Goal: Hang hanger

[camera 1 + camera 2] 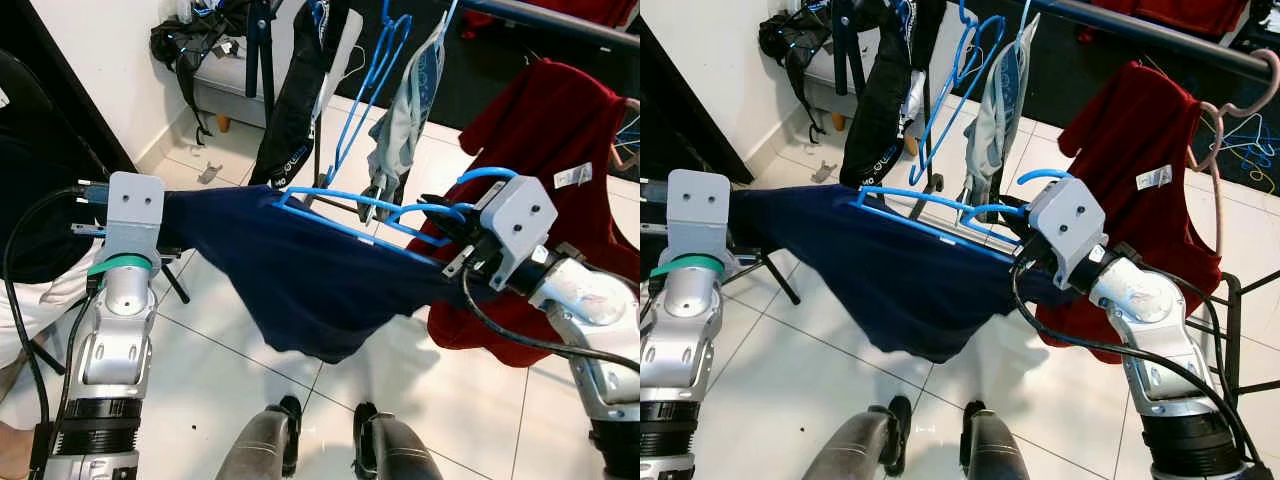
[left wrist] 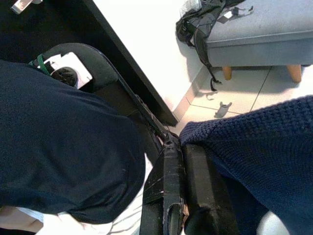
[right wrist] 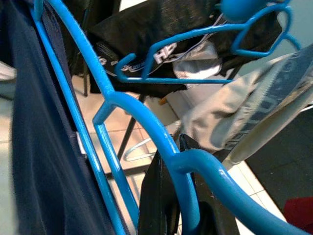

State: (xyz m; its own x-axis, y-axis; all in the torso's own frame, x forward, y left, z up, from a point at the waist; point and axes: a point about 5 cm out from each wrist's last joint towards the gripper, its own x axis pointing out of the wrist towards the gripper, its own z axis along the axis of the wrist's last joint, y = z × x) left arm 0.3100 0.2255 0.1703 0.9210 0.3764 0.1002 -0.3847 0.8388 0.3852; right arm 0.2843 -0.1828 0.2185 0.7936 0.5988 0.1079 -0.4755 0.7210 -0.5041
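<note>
Right claw (image 1: 440, 222) closed on the neck of the blue hanger (image 1: 340, 215); left claw (image 2: 186, 161) pinching the navy sweater (image 1: 300, 275), stretched between both arms below the rail (image 1: 1160, 38).

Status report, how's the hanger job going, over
Right gripper shut on blue hanger. Left gripper pinches navy sweater, stretched between both. Rail above, not yet hooked. Red garment and hung clothes crowd the rail.
</note>
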